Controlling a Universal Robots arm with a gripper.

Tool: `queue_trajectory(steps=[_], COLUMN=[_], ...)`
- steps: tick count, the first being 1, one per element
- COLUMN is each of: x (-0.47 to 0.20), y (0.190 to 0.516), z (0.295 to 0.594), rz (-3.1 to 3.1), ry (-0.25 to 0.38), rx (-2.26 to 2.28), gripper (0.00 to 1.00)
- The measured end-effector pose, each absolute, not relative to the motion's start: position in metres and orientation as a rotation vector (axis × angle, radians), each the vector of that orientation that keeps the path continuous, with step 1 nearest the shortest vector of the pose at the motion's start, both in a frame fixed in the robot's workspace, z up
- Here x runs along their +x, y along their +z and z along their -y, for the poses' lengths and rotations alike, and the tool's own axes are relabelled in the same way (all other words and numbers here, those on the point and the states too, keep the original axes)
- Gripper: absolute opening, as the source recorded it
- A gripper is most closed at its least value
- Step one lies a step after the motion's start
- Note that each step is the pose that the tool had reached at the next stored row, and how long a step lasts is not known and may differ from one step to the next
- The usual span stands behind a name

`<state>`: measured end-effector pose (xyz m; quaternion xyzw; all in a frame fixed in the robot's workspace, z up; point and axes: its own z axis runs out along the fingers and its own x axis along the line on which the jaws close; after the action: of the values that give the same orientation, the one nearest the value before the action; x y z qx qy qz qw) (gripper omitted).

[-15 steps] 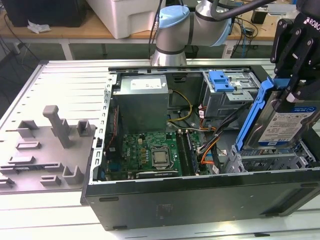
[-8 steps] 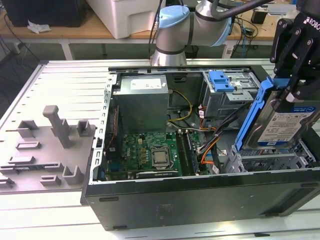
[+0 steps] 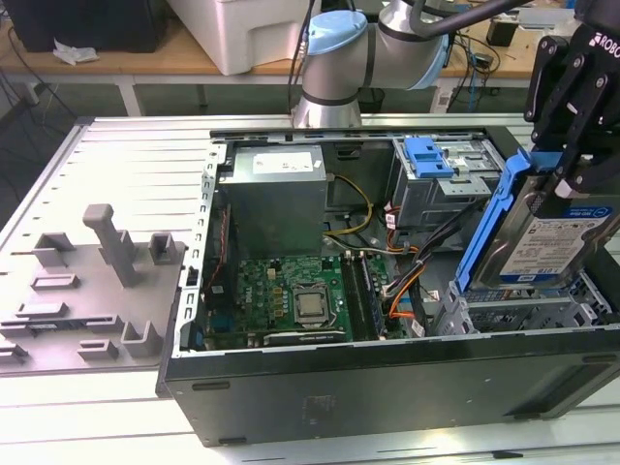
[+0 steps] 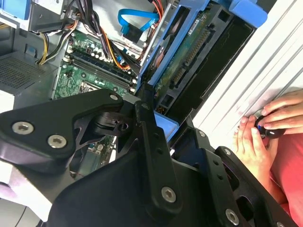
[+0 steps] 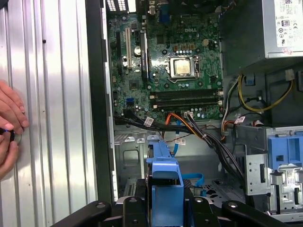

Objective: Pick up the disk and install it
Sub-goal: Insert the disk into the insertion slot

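Note:
The disk point(image 3: 560, 244), a silver drive with a white-and-blue label and a blue frame, hangs tilted above the drive cage point(image 3: 523, 312) at the exterior view's right end of the open computer case. My black gripper point(image 3: 564, 182) is shut on its upper edge. In the second wrist view the disk point(image 4: 189, 56) shows its green circuit-board underside, past my gripper's linkages point(image 4: 142, 142). The first wrist view looks down along the blue frame of the disk point(image 5: 163, 165), held between the gripper point(image 5: 163, 208) arms over the cage floor.
The case holds a motherboard point(image 3: 291, 300), a grey power supply point(image 3: 276, 194), cable bundles point(image 3: 402, 281) and a second blue carrier point(image 3: 431, 155) at the back. A grey fixture plate point(image 3: 87, 291) lies on the exterior view's left. A person's hands point(image 4: 258, 137) rest on the ribbed table beside the case.

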<state>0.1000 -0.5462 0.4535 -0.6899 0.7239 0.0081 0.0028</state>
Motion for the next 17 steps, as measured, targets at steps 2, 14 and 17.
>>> queue_trajectory(steps=[2, 14, 17], x=[0.1000, 0.1002, 0.1004], y=[0.4540, 0.4561, 0.4562], z=[0.5461, 0.5459, 0.5459], rz=[-2.270, -2.221, -2.220], ry=[0.025, 0.025, 0.029], rx=[-2.164, -2.215, -2.212], gripper=[0.36, 0.36, 0.36])
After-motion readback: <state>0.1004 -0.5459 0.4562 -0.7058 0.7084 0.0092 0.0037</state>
